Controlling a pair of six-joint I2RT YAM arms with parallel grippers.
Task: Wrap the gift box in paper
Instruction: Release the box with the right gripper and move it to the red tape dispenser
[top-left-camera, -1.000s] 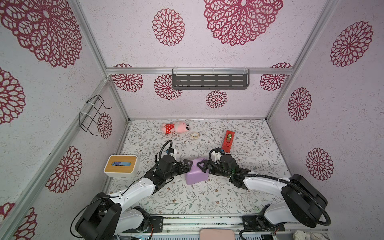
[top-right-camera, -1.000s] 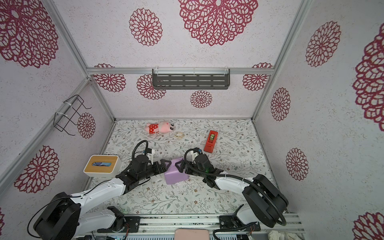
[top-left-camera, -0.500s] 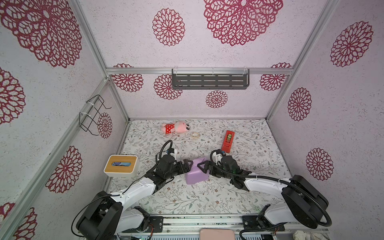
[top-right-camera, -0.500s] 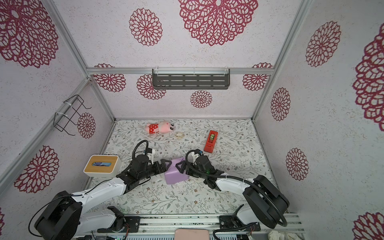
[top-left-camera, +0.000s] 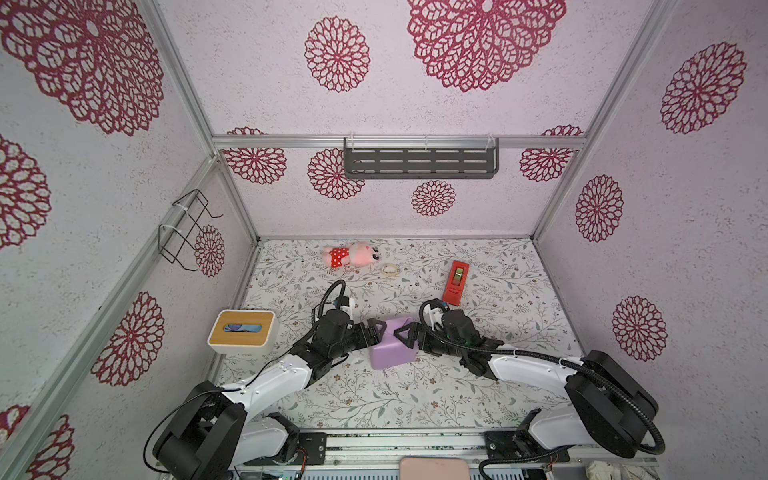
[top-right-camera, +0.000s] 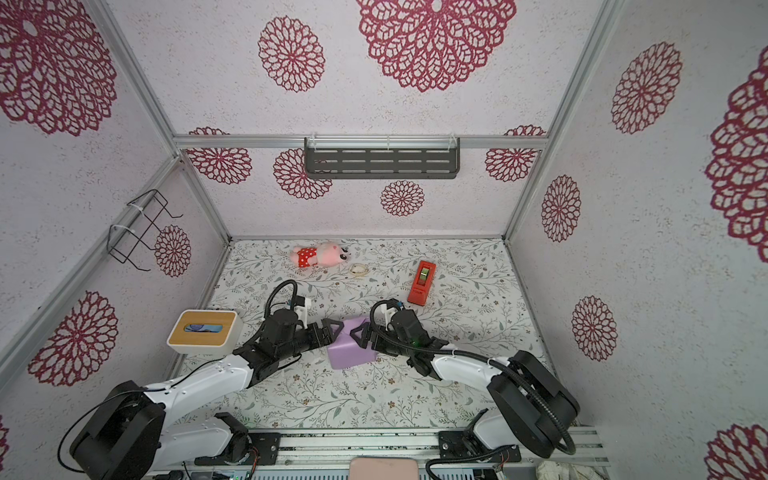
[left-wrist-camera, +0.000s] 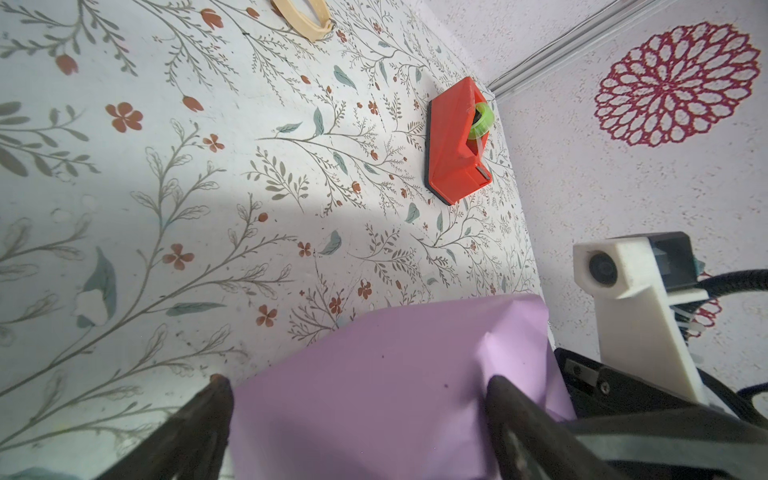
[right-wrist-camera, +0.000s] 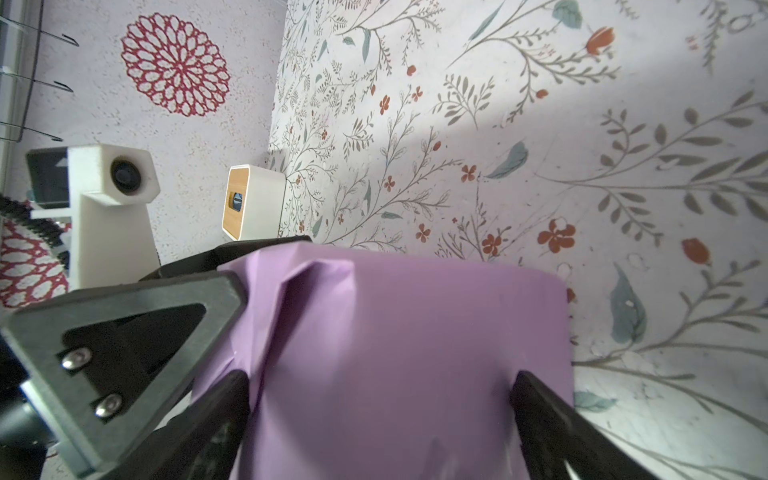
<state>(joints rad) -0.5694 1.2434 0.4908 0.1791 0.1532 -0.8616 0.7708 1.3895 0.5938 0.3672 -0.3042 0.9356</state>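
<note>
**Item 1.** Lilac-purple paper sheet, creased and folded into a block shape. It stands mid-desk between the two arms' tips in both top views. The gift box is hidden under it; no face of it shows.

**Item 2.** Left gripper, black. Its jaws are spread wide and clamped on nothing. In the left wrist view its fingers flank the paper on that side. Whether the tips touch the sheet or sit just off it cannot be told.

**Item 3.** Right gripper, black. Its jaws are likewise wide apart, with nothing held. Its fingers lie over the paper's opposite side, which carries a crumpled fold.

**Item 4.** Desk, with a floral-printed covering.

**Item 5.** White tissue box with wooden top, at the left desk edge, well apart from the paper.

**Item 6.** Flat red tape dispenser with a green roll, behind the right gripper.

**Item 7.** Pink plush toy in red dotted dress, lying near the back wall. A cream ring lies just beside it.
</note>
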